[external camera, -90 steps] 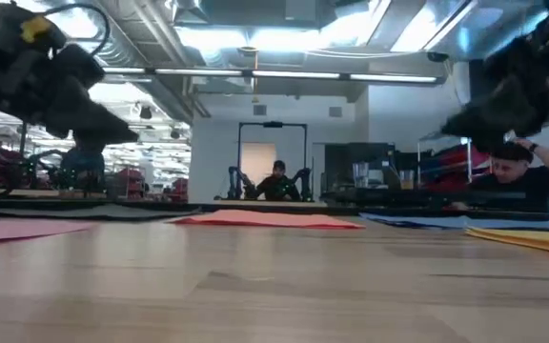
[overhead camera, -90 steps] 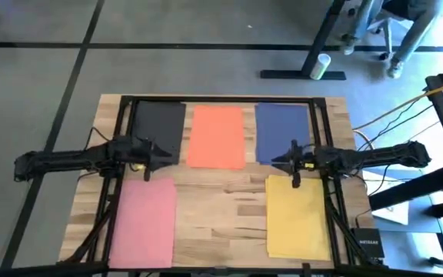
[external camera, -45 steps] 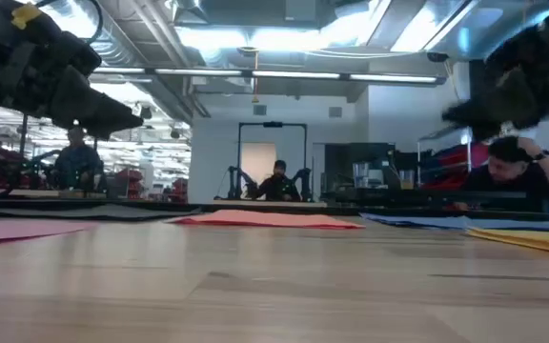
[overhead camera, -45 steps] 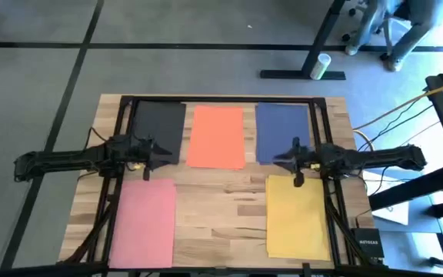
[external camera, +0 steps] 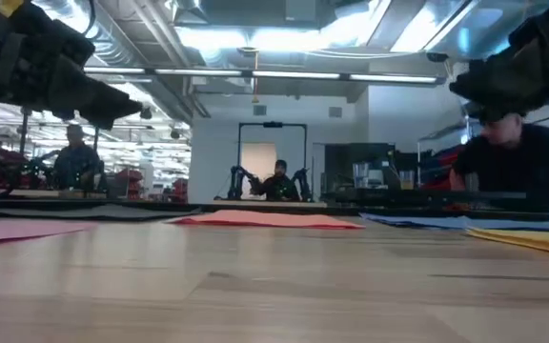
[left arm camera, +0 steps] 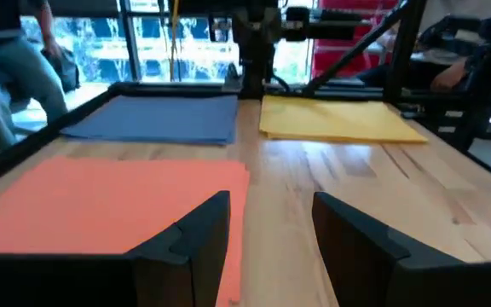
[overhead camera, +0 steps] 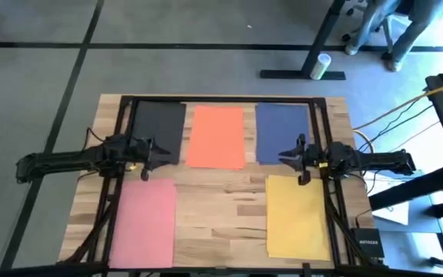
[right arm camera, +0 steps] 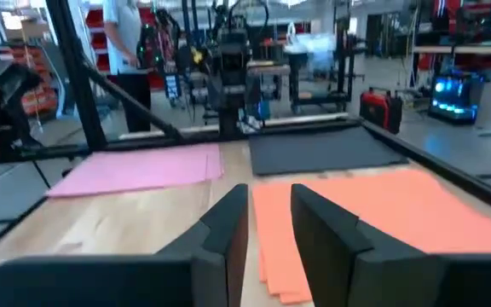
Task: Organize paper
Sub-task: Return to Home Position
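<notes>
Five sheets of paper lie flat on the wooden table [overhead camera: 221,196]. Black [overhead camera: 158,127], orange-red [overhead camera: 216,137] and navy blue [overhead camera: 283,132] form the far row. Pink [overhead camera: 143,223] and yellow [overhead camera: 298,217] lie nearer. My left gripper [overhead camera: 158,152] hovers open above the black sheet's near right corner, pointing toward the table's right; its wrist view shows the open fingers [left arm camera: 267,209] over the orange-red sheet [left arm camera: 101,200]. My right gripper [overhead camera: 284,157] hovers open at the navy sheet's near edge, pointing toward the table's left [right arm camera: 269,200].
A black metal frame [overhead camera: 221,98] runs along the table's far edge and down both sides. Bare wood shows between the pink and yellow sheets. People sit and stand in the room beyond the table [external camera: 518,162].
Both grippers have risen higher above the table. My right gripper has also drawn back a little toward the table's right edge. The sheets have not moved.
</notes>
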`<state>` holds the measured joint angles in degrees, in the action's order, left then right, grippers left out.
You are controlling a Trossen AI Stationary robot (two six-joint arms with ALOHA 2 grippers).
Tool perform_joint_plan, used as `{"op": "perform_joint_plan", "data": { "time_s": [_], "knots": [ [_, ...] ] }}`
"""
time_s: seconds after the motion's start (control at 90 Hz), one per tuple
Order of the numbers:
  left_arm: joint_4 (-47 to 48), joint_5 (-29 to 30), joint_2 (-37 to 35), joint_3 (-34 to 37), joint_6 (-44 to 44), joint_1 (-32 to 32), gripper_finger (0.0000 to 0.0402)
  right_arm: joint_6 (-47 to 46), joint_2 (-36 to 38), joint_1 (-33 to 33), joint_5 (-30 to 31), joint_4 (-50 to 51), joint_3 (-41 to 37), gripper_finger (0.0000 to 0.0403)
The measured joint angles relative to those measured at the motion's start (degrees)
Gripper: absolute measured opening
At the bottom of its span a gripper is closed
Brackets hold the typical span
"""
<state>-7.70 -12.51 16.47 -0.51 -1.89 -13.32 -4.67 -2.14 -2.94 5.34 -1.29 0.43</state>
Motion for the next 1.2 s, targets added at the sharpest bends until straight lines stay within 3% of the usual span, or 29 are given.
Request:
{"op": "perform_joint_plan", "data": {
  "time_s": [0.433,1.2],
  "knots": [
    [5.18,0.72,0.20,0.00,2.88,0.06,0.0155,-1.40,0.12,-0.02,0.55,-0.22,0.00,0.0081],
    [5.28,1.03,0.17,0.00,6.01,0.04,0.0155,-1.38,0.12,-0.02,0.46,-0.21,0.00,0.0081]
  ]
}}
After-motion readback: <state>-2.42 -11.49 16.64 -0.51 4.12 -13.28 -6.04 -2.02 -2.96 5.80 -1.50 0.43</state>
